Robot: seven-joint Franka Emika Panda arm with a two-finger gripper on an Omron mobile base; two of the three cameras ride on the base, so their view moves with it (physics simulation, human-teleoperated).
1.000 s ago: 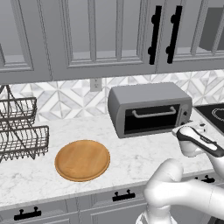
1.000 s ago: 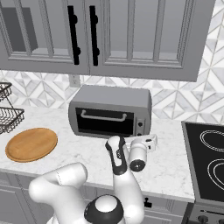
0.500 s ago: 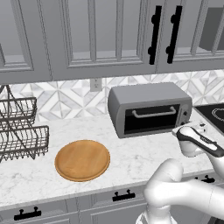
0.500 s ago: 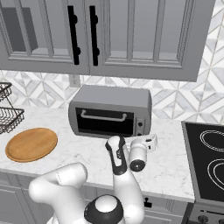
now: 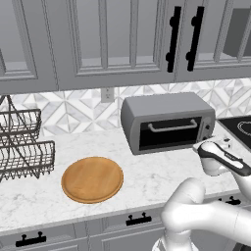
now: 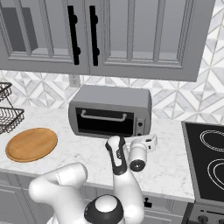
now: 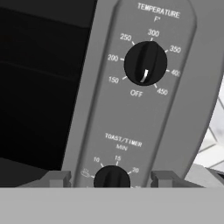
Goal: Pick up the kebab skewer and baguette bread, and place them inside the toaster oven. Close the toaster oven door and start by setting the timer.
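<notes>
The toaster oven (image 5: 166, 122) is sitting at the back of the counter (image 5: 147, 171) against the wall, with the round wooden board (image 5: 92, 179) lying off to its left and nearer the front edge, a wire rack (image 5: 22, 147) standing further left, and the stovetop (image 6: 205, 162) lying to its right.

Pincer (image 6: 151, 141) at toaster oven (image 6: 109, 111) knobs

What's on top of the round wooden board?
Nothing lies on the round wooden board; its whole top shows bare. The toaster oven door is closed and its glass is black, so whatever sits inside the toaster oven is hidden.
</notes>
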